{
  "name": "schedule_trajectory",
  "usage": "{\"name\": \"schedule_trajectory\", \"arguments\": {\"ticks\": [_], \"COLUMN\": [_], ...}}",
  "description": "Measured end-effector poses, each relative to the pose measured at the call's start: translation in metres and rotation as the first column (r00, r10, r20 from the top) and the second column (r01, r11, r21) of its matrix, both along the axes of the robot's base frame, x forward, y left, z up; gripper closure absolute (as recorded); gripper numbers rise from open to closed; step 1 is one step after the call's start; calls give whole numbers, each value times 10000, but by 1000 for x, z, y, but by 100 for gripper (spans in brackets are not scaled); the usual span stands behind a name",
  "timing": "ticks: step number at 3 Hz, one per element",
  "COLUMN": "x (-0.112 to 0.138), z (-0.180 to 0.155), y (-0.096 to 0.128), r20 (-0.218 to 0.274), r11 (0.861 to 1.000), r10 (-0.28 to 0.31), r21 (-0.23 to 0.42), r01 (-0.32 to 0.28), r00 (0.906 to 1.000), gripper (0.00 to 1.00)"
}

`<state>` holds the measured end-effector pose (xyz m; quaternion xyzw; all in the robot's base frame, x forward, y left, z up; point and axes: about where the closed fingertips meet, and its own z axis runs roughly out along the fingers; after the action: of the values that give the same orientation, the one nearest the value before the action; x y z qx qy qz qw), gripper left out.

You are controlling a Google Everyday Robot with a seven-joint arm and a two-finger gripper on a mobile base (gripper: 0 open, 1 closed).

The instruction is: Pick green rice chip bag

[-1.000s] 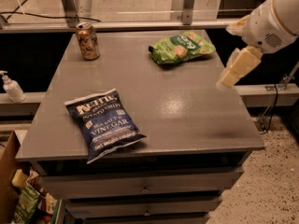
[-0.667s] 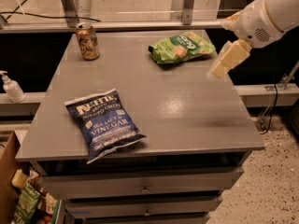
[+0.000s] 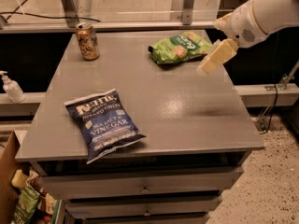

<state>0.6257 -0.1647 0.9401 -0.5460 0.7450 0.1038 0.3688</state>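
Observation:
The green rice chip bag (image 3: 179,47) lies on the grey table (image 3: 187,106) at the back, right of centre. It is small, light green and crinkly, with pale round chips pictured on it. My gripper (image 3: 211,46) hangs just to the right of the bag, above the table's right side, on the white arm (image 3: 261,13) that comes in from the upper right. Its cream fingers (image 3: 217,56) stand apart and hold nothing. It does not touch the bag.
A larger dark blue Kettle chips bag (image 3: 103,122) lies at the front left of the table. A brown drink can (image 3: 87,41) stands at the back left corner. A soap dispenser (image 3: 11,87) stands left of the table. Drawers sit below the tabletop.
My gripper has moved left, from beyond the table's right edge to just beside the green bag. The bags and the can have not moved.

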Motion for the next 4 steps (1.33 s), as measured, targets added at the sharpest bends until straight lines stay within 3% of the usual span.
{"name": "schedule_trajectory", "arguments": {"ticks": [3,4], "x": [4,24], "z": [-3,-11], "y": [-3,14], "r20": [77,298], "r11": [9996,9997], "r10": [-164,-79], "r21": [233,242], "r01": [162,72], "r00": [9998,9995], "gripper": [0,0]}}
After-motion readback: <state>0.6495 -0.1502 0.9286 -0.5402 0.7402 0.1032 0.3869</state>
